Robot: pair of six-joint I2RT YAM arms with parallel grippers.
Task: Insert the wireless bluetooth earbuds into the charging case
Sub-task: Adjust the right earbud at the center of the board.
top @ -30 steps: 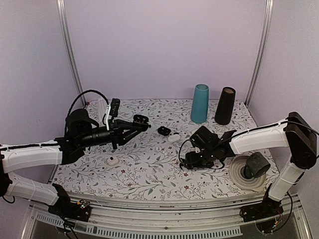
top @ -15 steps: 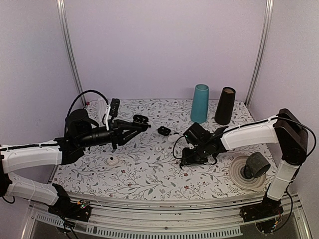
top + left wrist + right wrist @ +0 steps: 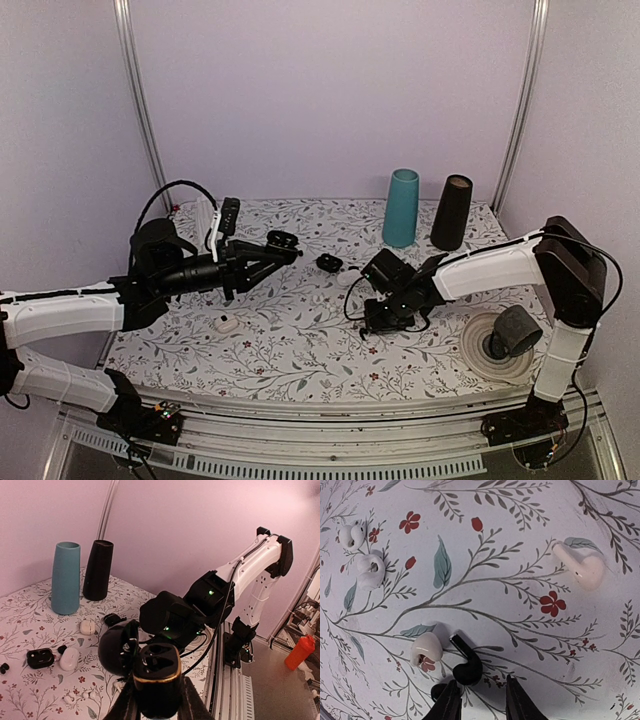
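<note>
My left gripper (image 3: 283, 243) is raised over the table's left half, shut on a black charging case (image 3: 159, 680) with a gold rim. The case's lid is open and both sockets show empty. My right gripper (image 3: 385, 316) points down at the table centre. In the right wrist view its jaws (image 3: 481, 696) stand a little apart with nothing between them. A black earbud (image 3: 467, 667) lies on the cloth just ahead of the left fingertip (image 3: 451, 700). White earbuds lie nearby: one beside the black one (image 3: 426, 649), one at the upper right (image 3: 582, 567), two at the upper left (image 3: 370, 570).
A teal cup (image 3: 401, 207) and a black cup (image 3: 451, 212) stand at the back. A closed black case (image 3: 328, 263) lies behind the right gripper. A white round dish (image 3: 478, 355) holding a black object sits at the right. A small white item (image 3: 228, 323) lies at the front left.
My right arm has slid left across the table and its jaws have narrowed. The left arm and the case have not moved.
</note>
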